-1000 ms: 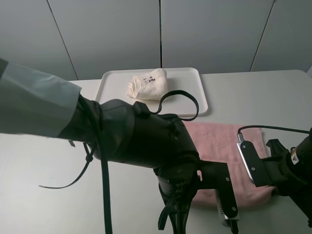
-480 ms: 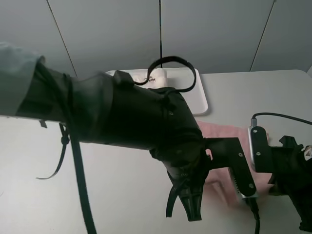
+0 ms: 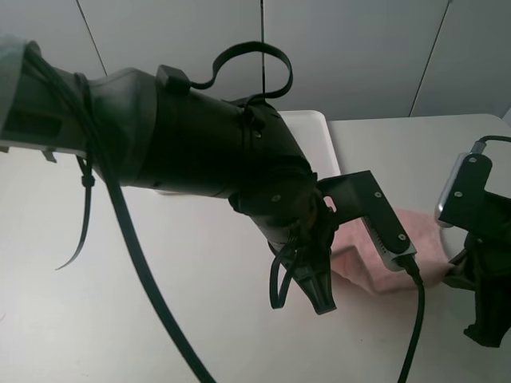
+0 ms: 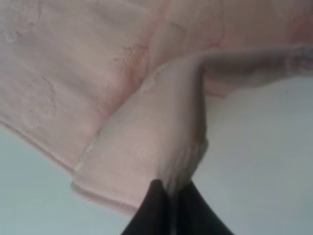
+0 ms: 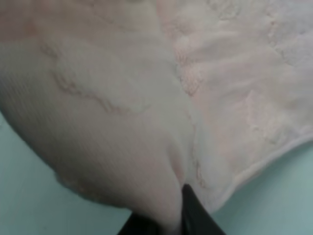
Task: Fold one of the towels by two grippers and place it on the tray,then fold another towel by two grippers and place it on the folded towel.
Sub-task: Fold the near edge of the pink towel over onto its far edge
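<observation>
Two points on the pink towel are being pinched at once. One fold of its hemmed edge is being gripped between the pressed-together jaws of the left gripper, and another between those of the right gripper. The rest of the cloth is lying flat on the table, right of centre, stretching away from both claws. The held edge is thus being kept on the side nearest the robot, with the free edge pointing toward the tray. The towel's long axis is running across, from one claw to the other, and neither arm is markedly nearer. The fold is judged to call for both claws being taken together over the flat part, toward the far edge. The tray is sitting beyond the towel and to its left. Most of it is being hidden by the left arm, so the cream towel cannot be made out, though it is probably lying there.
</observation>
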Controlling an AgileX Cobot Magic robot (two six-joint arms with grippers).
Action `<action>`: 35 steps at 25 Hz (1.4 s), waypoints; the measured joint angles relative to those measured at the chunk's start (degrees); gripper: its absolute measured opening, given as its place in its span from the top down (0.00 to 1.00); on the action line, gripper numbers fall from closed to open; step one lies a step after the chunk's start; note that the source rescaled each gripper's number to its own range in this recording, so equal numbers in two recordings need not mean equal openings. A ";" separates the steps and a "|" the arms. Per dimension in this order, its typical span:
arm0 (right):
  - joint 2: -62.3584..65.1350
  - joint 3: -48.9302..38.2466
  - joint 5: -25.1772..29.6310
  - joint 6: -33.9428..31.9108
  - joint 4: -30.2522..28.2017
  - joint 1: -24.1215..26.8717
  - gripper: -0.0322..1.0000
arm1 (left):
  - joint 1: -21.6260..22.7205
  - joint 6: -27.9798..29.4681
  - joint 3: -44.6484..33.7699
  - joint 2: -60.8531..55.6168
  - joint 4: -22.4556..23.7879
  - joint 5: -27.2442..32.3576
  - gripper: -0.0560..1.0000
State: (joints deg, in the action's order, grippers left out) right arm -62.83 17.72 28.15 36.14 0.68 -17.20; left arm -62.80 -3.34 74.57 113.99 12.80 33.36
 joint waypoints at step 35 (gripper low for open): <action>-13.16 8.47 -3.95 -70.11 -36.65 0.00 0.95 | 9.06 12.14 1.55 1.34 5.34 -14.85 0.94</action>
State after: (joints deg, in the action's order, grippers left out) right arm -76.00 26.19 24.19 -33.97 -35.98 -17.20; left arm -53.74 8.80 76.12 115.33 18.14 18.50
